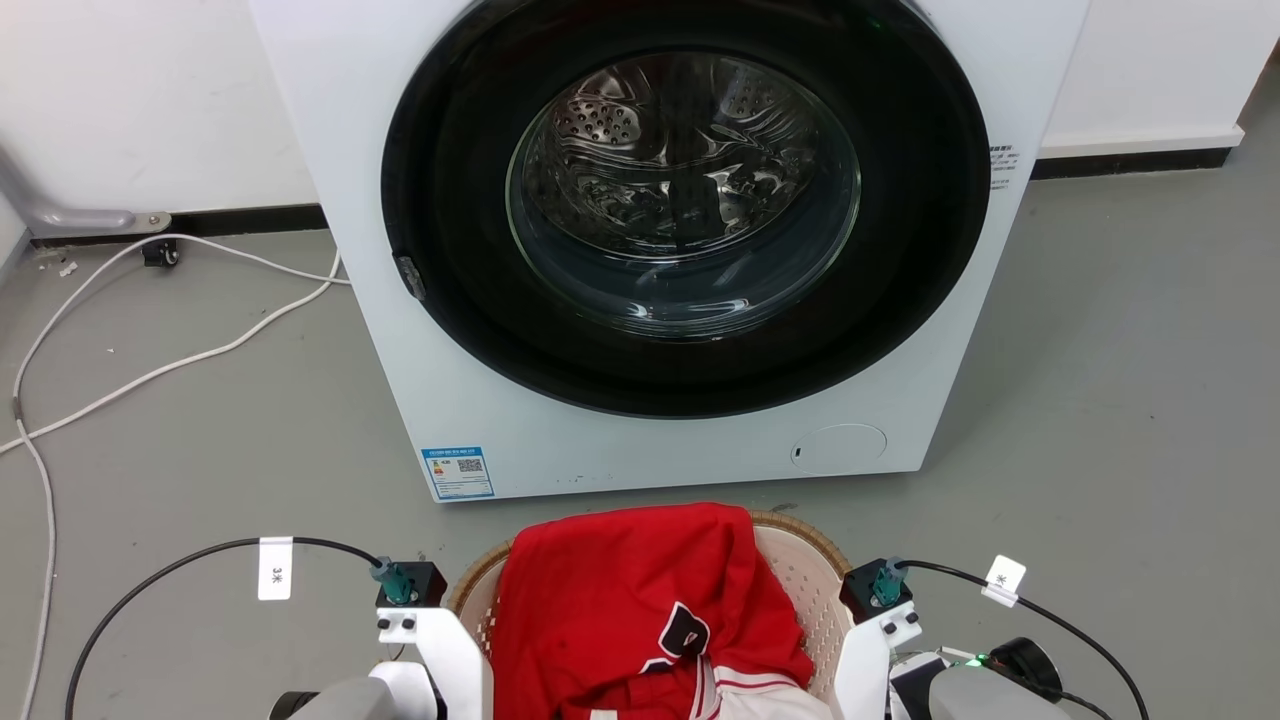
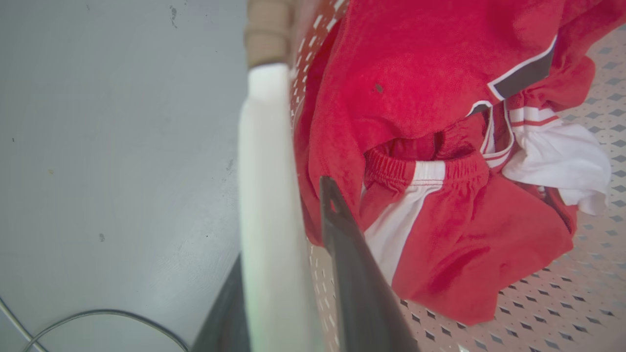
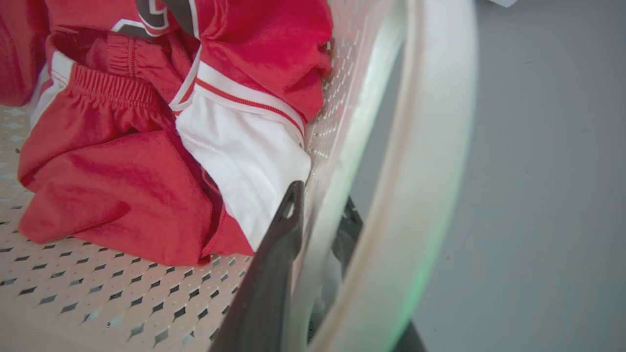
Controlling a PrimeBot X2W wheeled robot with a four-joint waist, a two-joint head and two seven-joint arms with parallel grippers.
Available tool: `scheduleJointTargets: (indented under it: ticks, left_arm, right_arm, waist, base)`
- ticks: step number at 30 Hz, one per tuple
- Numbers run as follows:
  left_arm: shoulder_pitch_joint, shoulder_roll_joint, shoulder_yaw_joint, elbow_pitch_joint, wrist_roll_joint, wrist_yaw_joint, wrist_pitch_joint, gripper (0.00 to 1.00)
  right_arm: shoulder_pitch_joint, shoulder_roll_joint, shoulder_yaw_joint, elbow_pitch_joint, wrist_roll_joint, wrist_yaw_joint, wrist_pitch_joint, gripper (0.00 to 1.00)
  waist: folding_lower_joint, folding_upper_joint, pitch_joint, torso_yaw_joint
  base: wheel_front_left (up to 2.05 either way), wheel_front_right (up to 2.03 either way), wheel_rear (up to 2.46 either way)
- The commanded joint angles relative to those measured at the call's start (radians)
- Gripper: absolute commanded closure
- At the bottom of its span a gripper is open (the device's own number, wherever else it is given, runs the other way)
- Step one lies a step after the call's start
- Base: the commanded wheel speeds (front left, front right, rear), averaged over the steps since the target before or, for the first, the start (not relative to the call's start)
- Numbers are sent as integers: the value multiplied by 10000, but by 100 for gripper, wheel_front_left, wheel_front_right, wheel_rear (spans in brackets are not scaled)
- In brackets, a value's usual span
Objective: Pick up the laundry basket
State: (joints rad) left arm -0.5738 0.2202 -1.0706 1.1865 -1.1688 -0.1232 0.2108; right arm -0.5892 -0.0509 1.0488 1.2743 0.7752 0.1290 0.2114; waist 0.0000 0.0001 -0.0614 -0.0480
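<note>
1. Laundry basket (image 1: 812, 590) is bottom-centre in head view, just in front of the washer (image 1: 900, 400), with grey floor (image 1: 1100, 400) around it.
2. Red/white clothes (image 1: 620, 600) are piled inside and drape over the far rim.
3. L gripper (image 2: 283, 234): jaws nearly closed and straddling the basket's side. One finger (image 2: 352, 274) is inside near the clothes, the other outside, w/ white L handle (image 2: 266, 195) pinched between.
4. R gripper (image 3: 323, 205): same narrow gap. Inner finger (image 3: 274, 274) lies on the perforated wall, outer one sits between the wall and white R handle (image 3: 430, 146). It has hold of the wall.
5. I can't tell whether the basket's bottom touches the floor.
</note>
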Motion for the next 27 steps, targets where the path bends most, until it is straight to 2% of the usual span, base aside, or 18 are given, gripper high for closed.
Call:
scheduleJointTargets:
  ticks: [1,27]
  left_arm:
    - [88,5,-82,-20,11,-123,0,100]
    - [38,54,-543,28,-465,-123,-52,100]
  right_arm:
    - [-195,11,67,-15,-27,32,-87,100]
    - [-229,12,586,65,400,32,-149,100]
  waist:
    - [0,-1,0,2]
    - [0,-1,19,10]
  base:
    - [0,0,0]
    - [0,0,0]
